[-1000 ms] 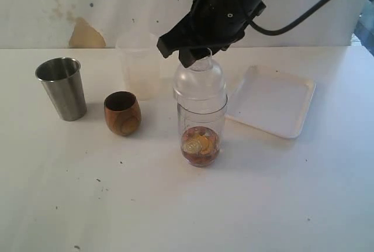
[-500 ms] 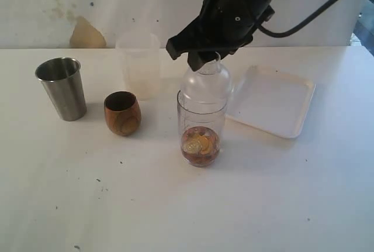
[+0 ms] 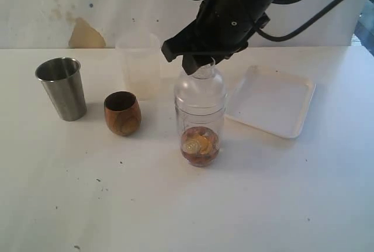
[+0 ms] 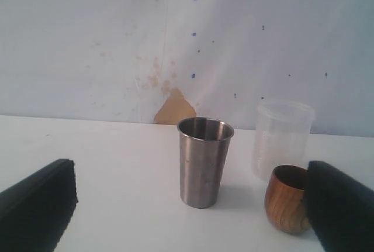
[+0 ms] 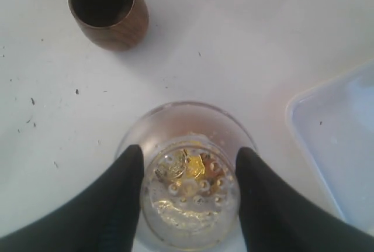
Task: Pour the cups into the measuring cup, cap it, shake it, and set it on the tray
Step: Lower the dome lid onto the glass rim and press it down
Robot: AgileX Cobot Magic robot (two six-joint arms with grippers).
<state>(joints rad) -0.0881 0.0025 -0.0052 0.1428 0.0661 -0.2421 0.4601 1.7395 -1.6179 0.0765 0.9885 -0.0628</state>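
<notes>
The clear measuring cup (image 3: 200,129) stands mid-table with gold and brown pieces (image 3: 198,145) at its bottom. A clear domed cap (image 3: 200,85) sits on its mouth, and my right gripper (image 3: 198,62) is shut on the cap's neck from above. In the right wrist view the black fingers (image 5: 120,199) flank the cap's perforated top (image 5: 190,202). The steel tumbler (image 3: 61,88) and the wooden cup (image 3: 122,113) stand upright to the left. My left gripper (image 4: 188,223) is open, over the table, facing the tumbler (image 4: 203,161) and the wooden cup (image 4: 285,199). The white tray (image 3: 272,100) lies to the right.
A frosted whitish cup (image 3: 139,65) stands behind the wooden cup, near the back wall. Black cables hang from the right arm above the tray. The tray's corner (image 5: 339,141) lies close beside the measuring cup.
My right gripper swung the cap slightly right, then back over the measuring cup. The cap now sits lower and straighter on its mouth. The left gripper stayed open.
</notes>
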